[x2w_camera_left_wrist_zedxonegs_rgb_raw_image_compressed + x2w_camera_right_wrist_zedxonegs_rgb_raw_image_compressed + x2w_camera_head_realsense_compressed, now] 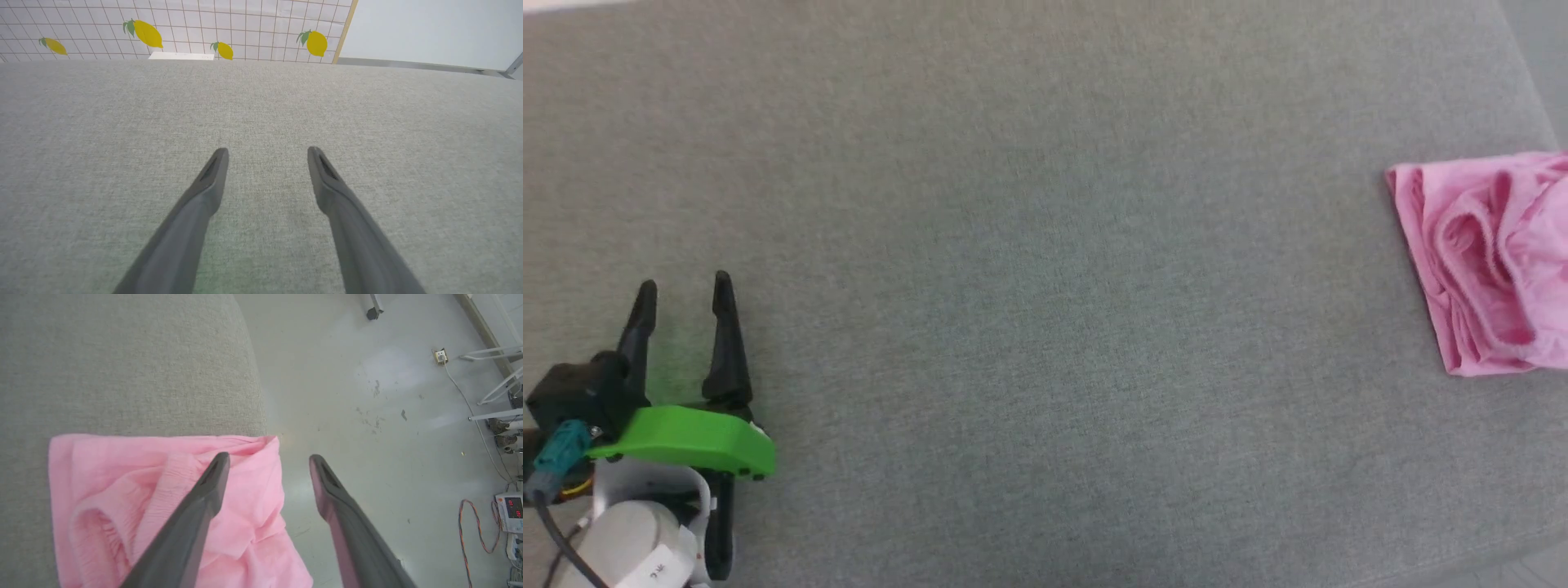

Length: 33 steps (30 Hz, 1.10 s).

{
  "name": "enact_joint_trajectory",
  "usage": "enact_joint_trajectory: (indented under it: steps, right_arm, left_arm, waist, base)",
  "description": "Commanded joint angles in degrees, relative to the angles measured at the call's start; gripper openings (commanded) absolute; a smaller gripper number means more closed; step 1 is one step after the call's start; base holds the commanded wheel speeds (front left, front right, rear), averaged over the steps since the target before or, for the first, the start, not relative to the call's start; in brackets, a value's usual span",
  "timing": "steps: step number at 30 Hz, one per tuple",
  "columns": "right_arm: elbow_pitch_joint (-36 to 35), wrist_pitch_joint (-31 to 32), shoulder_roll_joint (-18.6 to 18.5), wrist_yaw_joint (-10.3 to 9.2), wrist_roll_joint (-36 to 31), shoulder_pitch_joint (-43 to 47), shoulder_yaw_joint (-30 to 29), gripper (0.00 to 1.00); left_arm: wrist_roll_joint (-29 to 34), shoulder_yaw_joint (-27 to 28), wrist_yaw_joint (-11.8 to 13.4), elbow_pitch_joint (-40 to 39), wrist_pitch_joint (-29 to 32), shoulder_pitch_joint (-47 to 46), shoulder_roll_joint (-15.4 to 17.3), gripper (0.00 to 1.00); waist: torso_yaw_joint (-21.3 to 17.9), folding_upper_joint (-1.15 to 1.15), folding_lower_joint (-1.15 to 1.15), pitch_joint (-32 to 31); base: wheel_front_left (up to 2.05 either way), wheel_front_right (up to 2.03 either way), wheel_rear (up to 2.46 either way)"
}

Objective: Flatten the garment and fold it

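Surface: broad grey woven-fabric cushion (1045, 245), beneath the left pincer (685, 282).
Garment: crumpled light pink thin cloth garment (1478, 261), at the cushion's edge under one finger of the right pincer (268, 456), well apart from the left pincer.
Right pincer: fingers spread wide, gripping nothing.
Left pincer: fingers spread wide, empty.

I see the garment (1482, 269) lying crumpled at the far right of the grey cushioned surface (1045, 245), cut off by the head view's right edge. It is light pink, thin and soft, bunched into loose folds rather than spread flat. Its gathered waistband (171, 477) curls open on top in a ruffled loop. In the right wrist view its far edge runs fairly straight across the surface, while one corner spills past the surface's rounded edge, with the floor (367, 396) behind it.
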Motion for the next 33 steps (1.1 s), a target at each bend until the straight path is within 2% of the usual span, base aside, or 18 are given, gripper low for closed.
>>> enact_joint_trajectory:
  steps: [1,6,10,17,19,20,21,24,26,33]
  right_arm:
    - [-2.4,-1.5,0.5,-0.10,1.8,0.6,-0.5,1.00]
    - [-12.7,-7.3,2.6,-0.10,5.6,1.8,0.8,1.00]
    - [-20.3,-13.0,5.8,-0.10,8.5,4.4,1.7,1.00]
    - [-29.0,-22.9,17.2,-0.10,10.4,11.4,1.4,1.00]
    - [-29.8,-25.9,19.8,-0.10,9.9,13.9,1.8,1.00]
    - [-29.5,-30.4,22.4,-0.10,10.1,17.7,1.6,1.00]
    - [-29.3,-31.9,22.9,-0.10,10.1,18.7,1.2,1.00]
    - [-27.8,-36.1,23.4,-0.10,9.4,22.4,1.7,1.00]
    - [-25.9,-39.0,23.5,-0.10,12.7,24.8,1.2,1.00]
    - [-19.5,-44.9,23.5,-0.10,17.3,30.9,2.7,1.00]
  left_arm:
    - [-0.1,0.0,0.1,0.6,-1.0,-0.5,-0.6,1.00]
    - [-0.2,-0.8,0.5,2.7,-2.2,0.2,-2.3,1.00]
    - [-0.3,-1.8,0.5,3.9,-2.5,0.3,-3.4,1.00]
    - [-0.8,-2.5,0.9,5.9,-2.9,0.1,-4.9,1.00]
    - [-0.9,-2.5,1.1,6.3,-3.0,0.2,-5.4,1.00]
    - [-1.0,-2.7,1.1,7.0,-3.3,0.7,-5.6,1.00]
    - [-1.0,-2.7,1.2,7.1,-3.4,0.8,-5.6,1.00]
    - [-0.8,-3.0,1.2,7.4,-3.8,1.0,-6.0,1.00]
    - [-0.9,-3.5,0.5,7.6,-4.2,0.9,-6.4,1.00]
    - [-2.1,-4.3,-2.1,8.5,-4.7,0.7,-6.8,1.00]
  waist:
    - [1.8,0.41,0.00,-6.0]
    - [4.4,0.41,0.00,-12.2]
    - [6.8,0.41,0.00,-16.1]
    - [10.5,0.41,0.00,-20.8]
    - [11.4,0.41,0.00,-21.9]
    - [12.6,0.41,0.00,-23.3]
    - [12.9,0.41,0.00,-23.7]
    - [13.7,0.41,0.00,-24.4]
    - [14.2,0.41,0.00,-25.0]
    - [15.2,0.41,0.00,-26.6]
  base:
    - [0.00,0.00,0.00]
    - [0.00,0.00,0.00]
    - [0.00,0.00,0.00]
    - [0.00,0.00,0.00]
    - [0.00,0.00,0.00]
    - [0.00,0.00,0.00]
    - [0.00,0.00,0.00]
    - [0.00,0.00,0.00]
    - [0.00,0.00,0.00]
    - [0.00,0.00,0.00]
